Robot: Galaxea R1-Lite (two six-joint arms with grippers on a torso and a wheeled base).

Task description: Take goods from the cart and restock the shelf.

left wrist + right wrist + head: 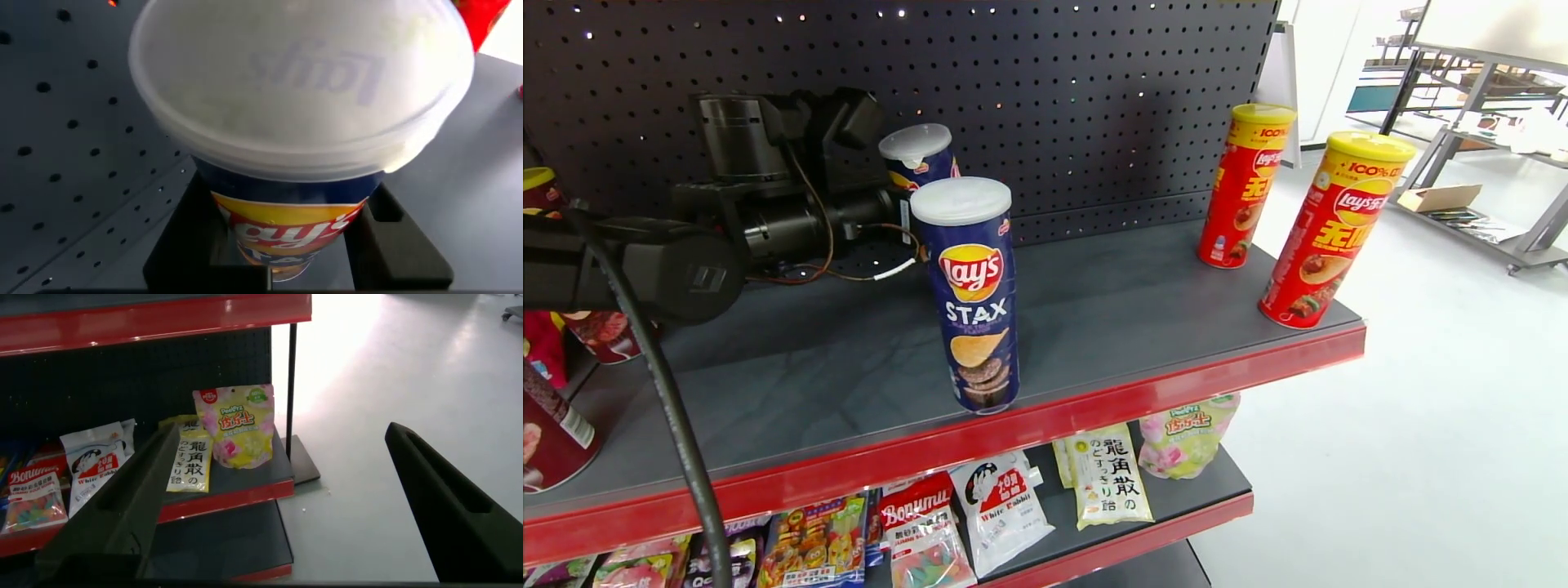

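- Fingers (176,245) of the left pincer (905,214) are clenched on a blue can (923,167), pressing both sides of the tube below its lid.
- That blue can is a round cardboard tube with a frosted plastic lid. It is held at the back of the shelf (809,384), close to the pegboard (1054,82). Its base is hidden.
- Just in front of the left pincer, a second blue can (968,294) of the same shape stands upright near the shelf's red lip.
- Well off to that pincer's right stand a back red can (1245,184) and a front red can (1335,229), both yellow-lidded and set apart.
- The right pincer (278,514) is released, its black fingers spread wide with nothing between them. Beyond it, crinkly snack bags (233,425) lie on a lower shelf (245,480).
- The shelf top is matte grey, and the pegboard is dark and perforated.
- The floor (1421,408) is pale and glossy.
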